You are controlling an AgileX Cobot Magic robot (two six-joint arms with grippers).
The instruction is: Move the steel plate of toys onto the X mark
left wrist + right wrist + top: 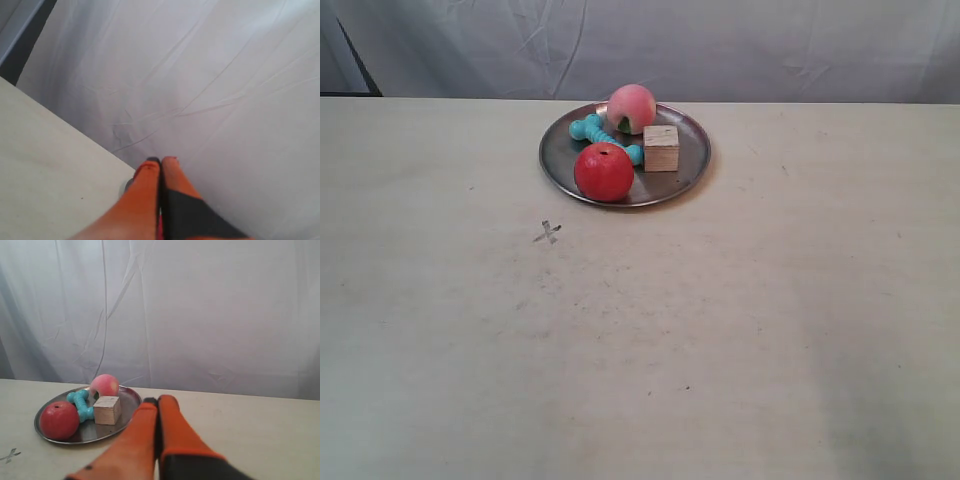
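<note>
The broad pale cream table (770, 330) fills most of the scene, with a creased white cloth backdrop (720, 45) hanging along its far edge. The round shallow grey steel plate (560, 155) sits flat on the far part of the table, about midway across and close to the cloth.

All four toys lie in the plate. The red ball-like apple (604, 171) is at the near rim. The pink peach (631, 108) is at the far rim. The turquoise ribbed bone (592, 129) lies between them, slanting from far left to near right. The small pale wooden cube (661, 148) stands right of the apple, just beside the bone's near end.

The small thin dark grey X mark (548, 233) is drawn on the bare table, nearer than the plate and a little to its left. It is clear of the rim, so the plate is not on it.

My left gripper (161, 161) has its orange fingers pressed together with nothing between them, above a table edge by the cloth. My right gripper (155, 400) is likewise closed and empty. It points toward the backdrop, with the plate ahead and to one side, and it does not touch the rim.
</note>
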